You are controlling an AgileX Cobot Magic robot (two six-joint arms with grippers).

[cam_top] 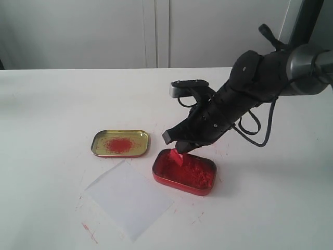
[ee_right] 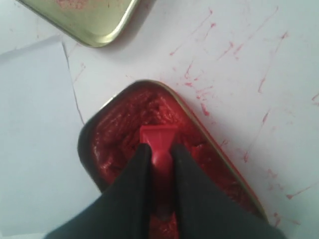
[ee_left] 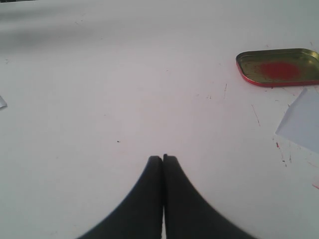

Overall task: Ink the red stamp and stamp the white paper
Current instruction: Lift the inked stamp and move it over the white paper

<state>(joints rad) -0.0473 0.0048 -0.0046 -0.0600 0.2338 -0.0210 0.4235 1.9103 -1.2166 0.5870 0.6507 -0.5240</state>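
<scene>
Firmly pinched in the right claw (ee_right: 158,152), the red stamp (ee_right: 158,135) rests in the ink tin (cam_top: 177,185) beside the white paper (cam_top: 127,199); the left claw (ee_left: 163,158) is closed, empty.

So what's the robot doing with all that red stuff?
It's inking a stamp. The right gripper holds the red stamp by its handle, with the base down in the red ink tin. The white paper lies flat next to the tin, and no stamp mark shows on it. The gold lid, smeared red, sits behind the paper. The left gripper is shut, holds nothing, and hangs over bare table.
</scene>
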